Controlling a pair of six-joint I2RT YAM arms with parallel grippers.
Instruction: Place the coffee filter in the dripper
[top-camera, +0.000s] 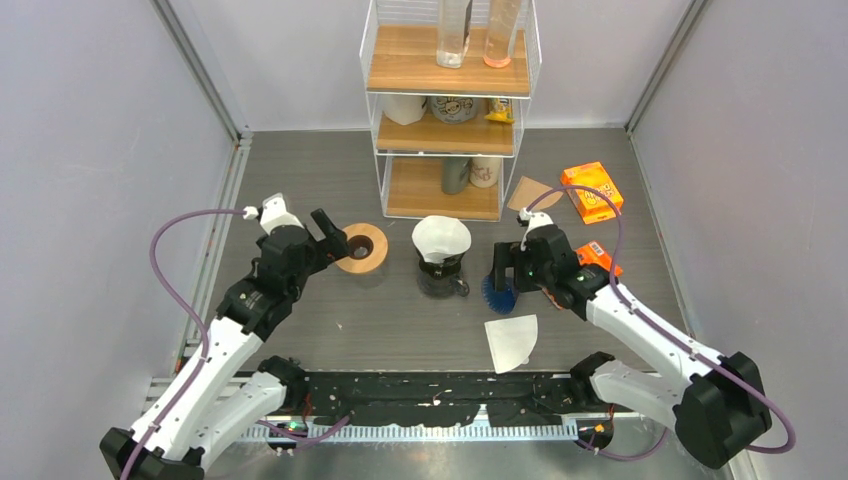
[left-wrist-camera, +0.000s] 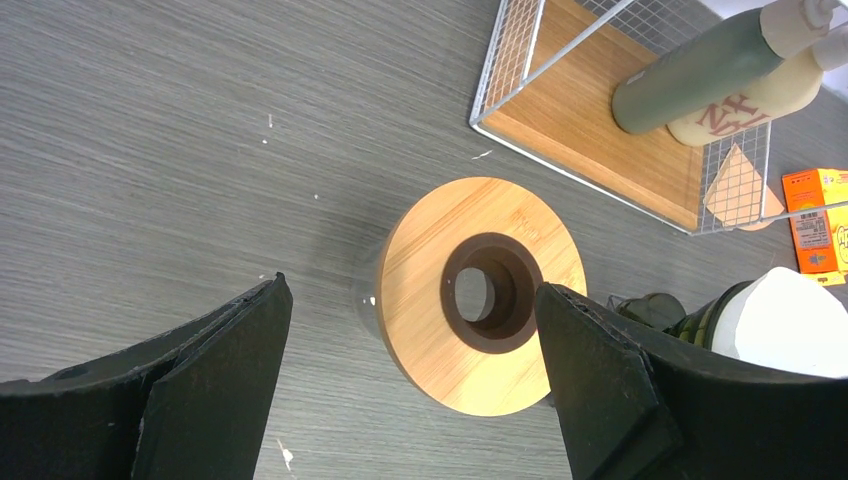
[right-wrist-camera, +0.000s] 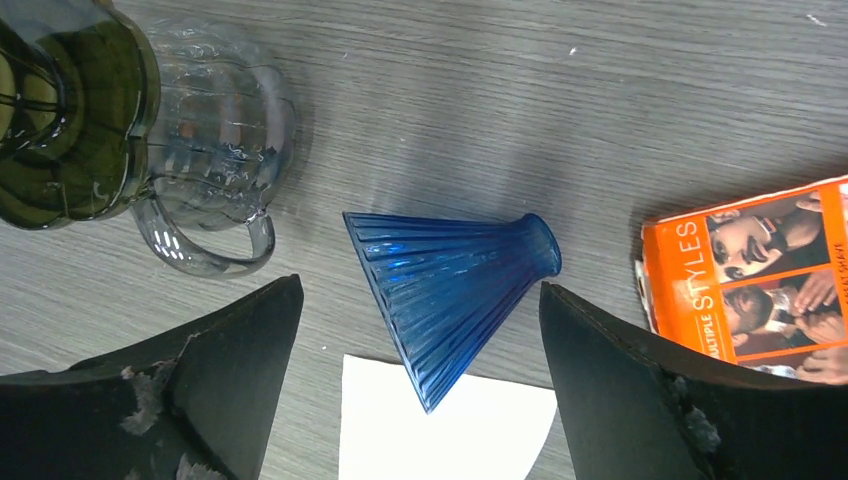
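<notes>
A flat white coffee filter (top-camera: 511, 340) lies on the table near the front, its top edge showing in the right wrist view (right-wrist-camera: 440, 425). A blue ribbed cone dripper (top-camera: 498, 293) lies on its side just behind the filter, its wide rim over the paper's edge (right-wrist-camera: 455, 290). My right gripper (top-camera: 503, 265) hovers open over the dripper, one finger on each side, touching nothing (right-wrist-camera: 420, 290). My left gripper (top-camera: 335, 232) is open above a wooden ring with a dark centre hole (left-wrist-camera: 480, 295).
A glass server (top-camera: 441, 275) topped by a white cone (top-camera: 441, 240) stands between the arms. A wire shelf rack (top-camera: 448, 110) with bottles is at the back. Behind the right arm are a brown paper filter (top-camera: 533, 192) and orange boxes (top-camera: 592, 190).
</notes>
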